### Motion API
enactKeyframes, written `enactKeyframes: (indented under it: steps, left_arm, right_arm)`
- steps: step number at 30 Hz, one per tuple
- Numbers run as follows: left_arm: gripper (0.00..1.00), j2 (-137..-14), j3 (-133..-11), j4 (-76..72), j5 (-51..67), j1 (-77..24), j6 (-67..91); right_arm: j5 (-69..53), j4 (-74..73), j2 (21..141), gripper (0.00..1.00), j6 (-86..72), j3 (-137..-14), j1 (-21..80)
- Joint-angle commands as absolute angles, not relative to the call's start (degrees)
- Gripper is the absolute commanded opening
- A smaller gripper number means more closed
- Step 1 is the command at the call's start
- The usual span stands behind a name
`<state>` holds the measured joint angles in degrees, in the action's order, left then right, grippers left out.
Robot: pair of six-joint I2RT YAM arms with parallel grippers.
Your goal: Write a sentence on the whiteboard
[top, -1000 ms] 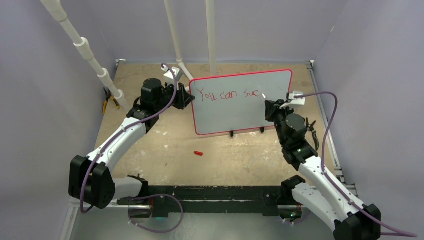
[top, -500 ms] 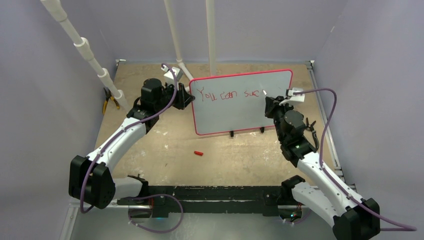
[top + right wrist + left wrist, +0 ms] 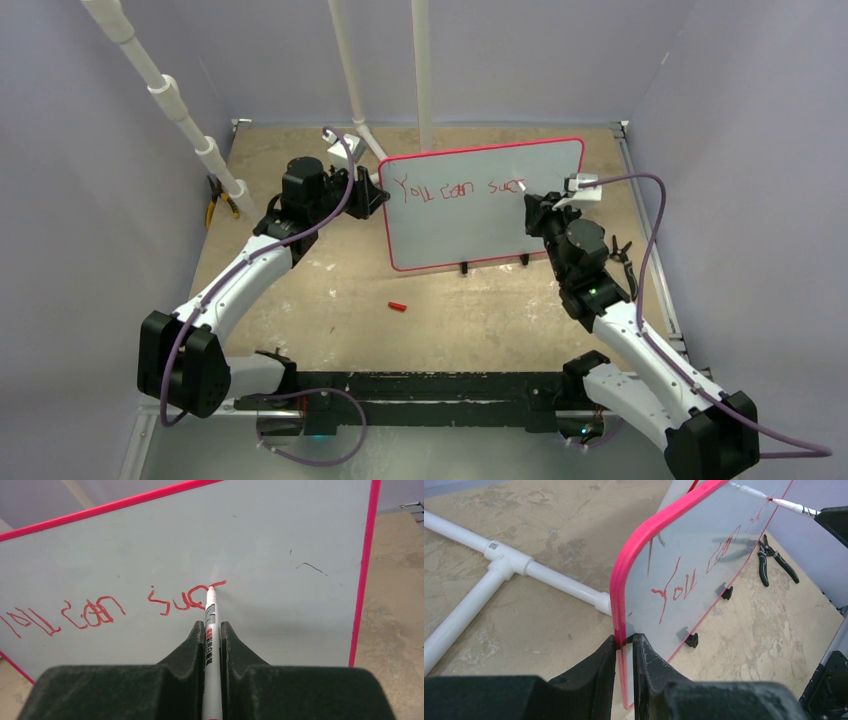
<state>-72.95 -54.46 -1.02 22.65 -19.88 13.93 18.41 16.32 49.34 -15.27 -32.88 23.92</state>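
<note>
Progress: thin red lettering [image 3: 455, 188] just gained a stroke, right tool [image 3: 212, 625] clamping white marker [image 3: 210, 610], left tool [image 3: 624, 640] pinching pink-framed white board [image 3: 480, 232].

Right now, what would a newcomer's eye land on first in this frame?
The upright, pink-framed whiteboard stands at mid-table, with the sentence in red scrawl along its top. The right gripper is shut on a marker whose tip touches the last letters, while the left gripper pinches the board's left edge.
</note>
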Motion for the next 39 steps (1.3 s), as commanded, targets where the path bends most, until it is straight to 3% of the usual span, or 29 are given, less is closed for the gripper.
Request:
enactKeyframes:
  steps: [1, 39]
  left_arm:
    - [0.16, -71.5, -54.1, -2.5, 24.2, -19.9, 13.5]
    - [0.16, -70.9, -54.1, -2.2, 23.9, -19.9, 13.3]
  right_arm:
    - [16.2, 16.5, 49.6, 0.00, -14.4, -34.6, 23.6]
    - [24.4, 14.8, 46.6, 0.00, -16.8, -34.1, 23.6]
